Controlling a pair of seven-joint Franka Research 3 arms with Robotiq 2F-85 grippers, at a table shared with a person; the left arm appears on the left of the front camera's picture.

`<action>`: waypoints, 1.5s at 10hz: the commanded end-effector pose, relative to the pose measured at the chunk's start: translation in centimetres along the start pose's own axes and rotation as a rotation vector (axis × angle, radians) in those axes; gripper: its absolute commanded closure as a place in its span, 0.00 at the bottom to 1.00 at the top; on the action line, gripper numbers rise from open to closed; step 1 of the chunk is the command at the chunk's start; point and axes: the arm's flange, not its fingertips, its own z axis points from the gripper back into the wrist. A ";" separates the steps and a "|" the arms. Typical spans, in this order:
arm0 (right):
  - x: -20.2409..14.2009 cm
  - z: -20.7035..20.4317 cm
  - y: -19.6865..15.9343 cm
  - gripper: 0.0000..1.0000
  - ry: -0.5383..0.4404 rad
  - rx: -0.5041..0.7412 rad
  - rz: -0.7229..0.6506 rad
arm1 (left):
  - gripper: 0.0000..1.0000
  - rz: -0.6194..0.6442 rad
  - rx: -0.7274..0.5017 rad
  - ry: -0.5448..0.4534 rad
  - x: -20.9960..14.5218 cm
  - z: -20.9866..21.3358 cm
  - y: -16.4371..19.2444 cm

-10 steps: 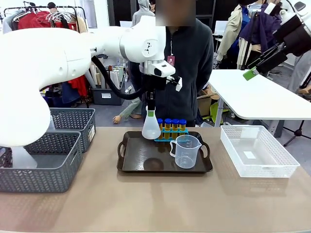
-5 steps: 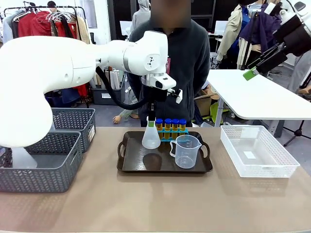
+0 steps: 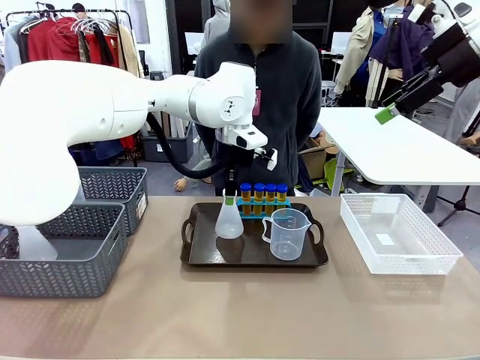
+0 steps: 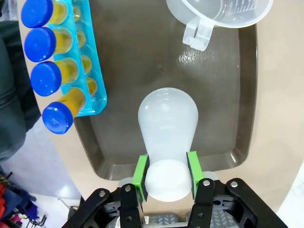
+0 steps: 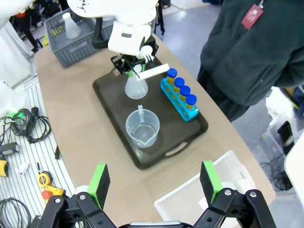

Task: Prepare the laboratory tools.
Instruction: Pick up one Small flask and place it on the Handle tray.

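My left gripper (image 3: 229, 199) (image 4: 166, 176) is shut on the neck of the white translucent conical flask (image 3: 229, 223) (image 4: 167, 121). It holds the flask upright, with the base just above the floor of the dark tray (image 3: 251, 259) (image 4: 137, 47) on its left part. Several amber tubes with blue caps (image 3: 262, 192) (image 4: 47, 71) stand in the blue rack (image 4: 92, 76) at the tray's far edge. The clear measuring cup (image 3: 289, 234) (image 4: 221, 19) stands on the tray's right part. My right gripper (image 3: 397, 101) (image 5: 154, 183) hangs open and high at the right, holding nothing.
Grey baskets (image 3: 90, 247) sit at the table's left, one with a white flask-like vessel (image 3: 34, 244) in it. A clear plastic bin (image 3: 397, 232) lies at the right. A person (image 3: 262, 97) stands at the far side behind the tray.
My left gripper has come down and slightly left with the flask, from above the tubes' height to just above the tray floor. The right arm has not moved.
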 end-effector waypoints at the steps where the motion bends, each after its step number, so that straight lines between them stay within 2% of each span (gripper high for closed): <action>1: 0.1 0.0 -0.1 0.00 -0.023 0.014 0.002 | 1.00 -0.010 -0.015 -0.027 -0.9 -0.4 -0.9; 5: 0.1 0.0 -0.1 0.00 -0.023 0.014 0.002 | 1.00 -0.007 -0.041 -0.046 -0.7 -1.0 -0.9; 10: 0.1 0.0 -0.1 0.00 -0.023 0.014 0.002 | 0.05 0.001 -0.056 -0.063 -0.9 -1.1 -1.0; 11: 0.1 0.0 -0.1 0.00 -0.023 0.014 0.002 | 0.00 0.001 -0.056 -0.063 -0.9 -1.1 -1.0; 15: 0.1 0.0 -0.1 0.00 -0.023 0.014 0.002 | 0.00 0.013 -0.054 -0.064 -1.2 -0.9 -1.0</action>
